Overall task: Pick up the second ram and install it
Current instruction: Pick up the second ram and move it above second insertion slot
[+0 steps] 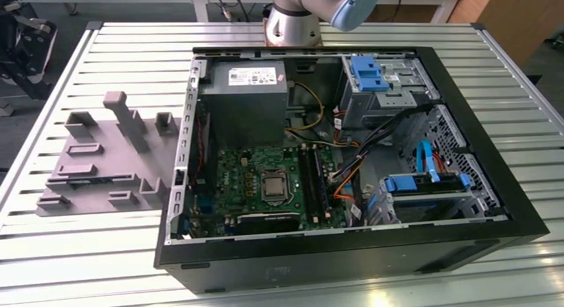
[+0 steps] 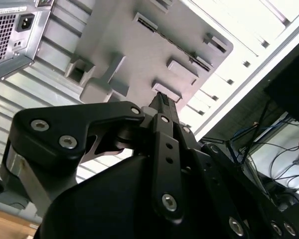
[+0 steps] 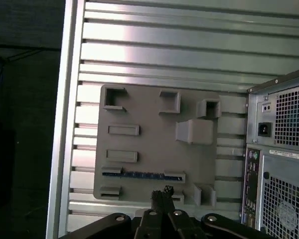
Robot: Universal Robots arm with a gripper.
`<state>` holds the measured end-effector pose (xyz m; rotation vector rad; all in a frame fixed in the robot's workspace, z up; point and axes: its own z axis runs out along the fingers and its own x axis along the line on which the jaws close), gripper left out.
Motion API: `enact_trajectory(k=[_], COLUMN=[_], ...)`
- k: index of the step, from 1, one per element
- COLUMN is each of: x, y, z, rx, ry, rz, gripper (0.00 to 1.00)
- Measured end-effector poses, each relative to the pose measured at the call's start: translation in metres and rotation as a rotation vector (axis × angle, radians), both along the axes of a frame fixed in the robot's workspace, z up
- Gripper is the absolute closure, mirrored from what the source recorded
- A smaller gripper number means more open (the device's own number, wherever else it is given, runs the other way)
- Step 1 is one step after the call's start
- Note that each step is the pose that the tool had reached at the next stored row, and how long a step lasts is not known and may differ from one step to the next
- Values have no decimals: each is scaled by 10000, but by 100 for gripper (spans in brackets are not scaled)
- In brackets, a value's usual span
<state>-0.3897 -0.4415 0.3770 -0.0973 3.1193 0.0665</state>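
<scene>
The second ram (image 3: 134, 175), a thin bluish-green strip, stands on its long edge in two holders on the grey fixture plate (image 3: 149, 149). My gripper (image 3: 162, 191) hangs above the plate's edge, a short way off the ram's middle and apart from it. Its black fingertips are pressed together with nothing between them. In the second wrist view the gripper (image 2: 162, 99) points at the same fixture plate (image 2: 139, 45). The open computer case (image 1: 352, 155) lies on the table with its green motherboard (image 1: 264, 185) and long black memory slots (image 1: 313, 181) exposed.
The fixture plate (image 1: 105, 162) sits on the slatted metal table (image 1: 132, 49) at the exterior view's left of the case, with a tall post (image 1: 123, 119) and several raised holders. The arm's base (image 1: 295, 20) stands behind the case. Cables and blue drive latches (image 1: 423, 181) crowd the case's right side.
</scene>
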Motion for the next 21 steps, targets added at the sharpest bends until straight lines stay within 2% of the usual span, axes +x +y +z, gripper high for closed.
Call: enact_trajectory(k=[21], x=[-16], y=[-1], z=[-10], rx=[-1], ry=[-1], rz=[3105], gripper=[89])
